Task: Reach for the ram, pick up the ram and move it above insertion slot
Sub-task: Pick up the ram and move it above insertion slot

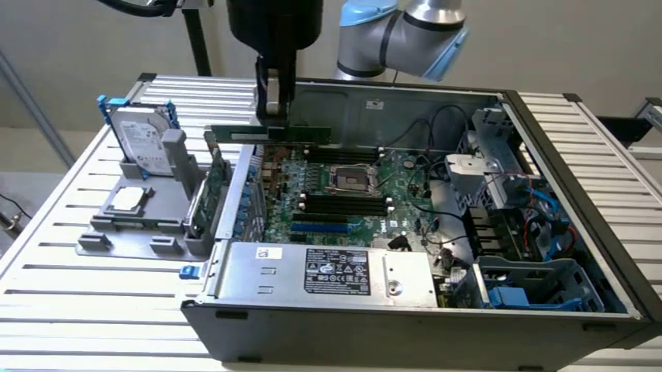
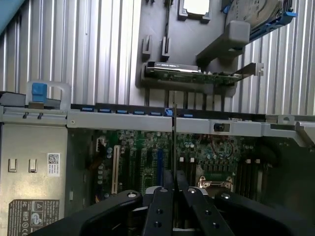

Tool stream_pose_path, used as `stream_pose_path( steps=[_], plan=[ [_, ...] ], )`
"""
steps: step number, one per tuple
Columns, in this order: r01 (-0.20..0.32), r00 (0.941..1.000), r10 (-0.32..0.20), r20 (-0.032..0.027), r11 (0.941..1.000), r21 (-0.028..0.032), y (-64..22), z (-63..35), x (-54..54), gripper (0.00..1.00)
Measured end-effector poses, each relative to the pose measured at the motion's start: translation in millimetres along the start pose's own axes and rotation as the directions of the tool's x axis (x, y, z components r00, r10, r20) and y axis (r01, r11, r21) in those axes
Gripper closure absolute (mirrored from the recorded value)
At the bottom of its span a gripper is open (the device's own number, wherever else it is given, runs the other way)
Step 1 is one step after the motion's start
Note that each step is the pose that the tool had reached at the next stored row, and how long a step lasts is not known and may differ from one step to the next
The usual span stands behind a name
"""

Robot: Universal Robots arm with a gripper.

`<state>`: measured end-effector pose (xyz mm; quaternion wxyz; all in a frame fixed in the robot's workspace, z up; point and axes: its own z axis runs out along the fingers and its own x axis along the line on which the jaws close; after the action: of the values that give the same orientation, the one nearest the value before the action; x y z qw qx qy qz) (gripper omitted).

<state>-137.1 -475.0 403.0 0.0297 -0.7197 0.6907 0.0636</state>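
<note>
The gripper (image 1: pixel 272 108) is clamped on the ram (image 1: pixel 271 135), which hangs level directly beneath it over the open computer case (image 1: pixel 579 232), about midway between the case's near and far walls and above the motherboard (image 1: pixel 342 194). The ram's long axis runs parallel to the black memory slots (image 1: pixel 336 205) below. It is a thin green stick, seen edge-on in the wrist view (image 2: pixel 174 142).

Exterior view high, angled down at the open computer case (image 1: pixel 579 256), wrist view close above, both sharing its motherboard (image 1: pixel 342 194).
</note>
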Motion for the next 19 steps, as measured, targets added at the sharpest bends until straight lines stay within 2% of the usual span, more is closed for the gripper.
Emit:
stream_pose_path(
  steps=[12, 15, 19],
  plan=[
    [0.0, 1.0, 0.0, -0.001, 1.0, -0.0003, -54.8, 1.9, 1.1, 0.87],
    [0.0, 1.0, 0.0, -0.0071, 1.0, -0.0005, -66.4, 4.6, -2.6, 0.87],
    [-0.001, 0.9998, 0.001, -0.0181, 1.0, -0.0009, -73.4, 8.4, -11.0, 0.87]
  ],
)
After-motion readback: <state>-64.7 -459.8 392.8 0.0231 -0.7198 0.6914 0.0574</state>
